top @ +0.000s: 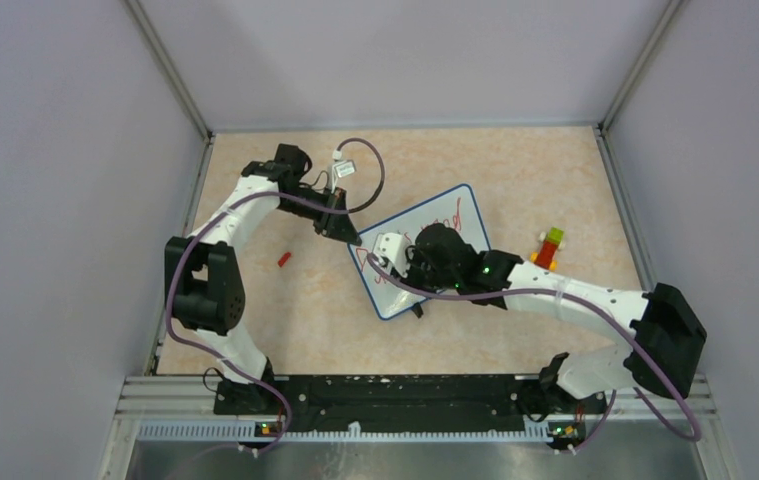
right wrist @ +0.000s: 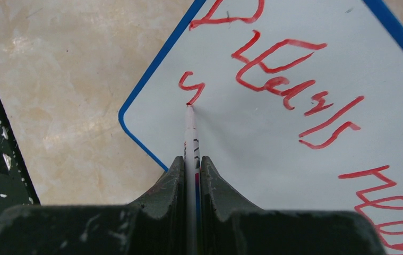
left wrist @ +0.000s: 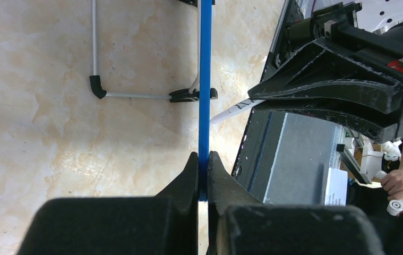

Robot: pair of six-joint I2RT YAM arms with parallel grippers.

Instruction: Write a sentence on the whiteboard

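Now, the left gripper (left wrist: 203, 159) was clamped on the whiteboard (left wrist: 205, 79), its two fingers pressed to either side of the thin blue rim, so the board ran edge-on straight ahead of that gripper. Beyond its fingertips, on the far side of the rim, a grey wire leg (left wrist: 97, 86) with a black foot lay over the table (left wrist: 40, 106).

Over to the right gripper (right wrist: 191, 164): it was clenched round a white marker (right wrist: 190, 138), which stuck out forward from between the fingers. The tip touched the whiteboard (right wrist: 252, 133) just ahead of the fingertips, right at the foot of a short red squiggle near the board's rounded corner. The sentence (right wrist: 294, 90) sprawled ahead and to the right of that gripper, red words reading roughly "Dreams" and then "need", the second running off the edge of the view.

From above, the whiteboard (top: 387, 300) was propped up skewed above the table (top: 295, 320), with the left gripper (top: 347, 232) at its far left corner and the right arm reaching over its middle. A small red piece (top: 283, 259) sat well to the left of the left gripper, and a stack of coloured blocks (top: 550, 247) stood beyond the right arm.
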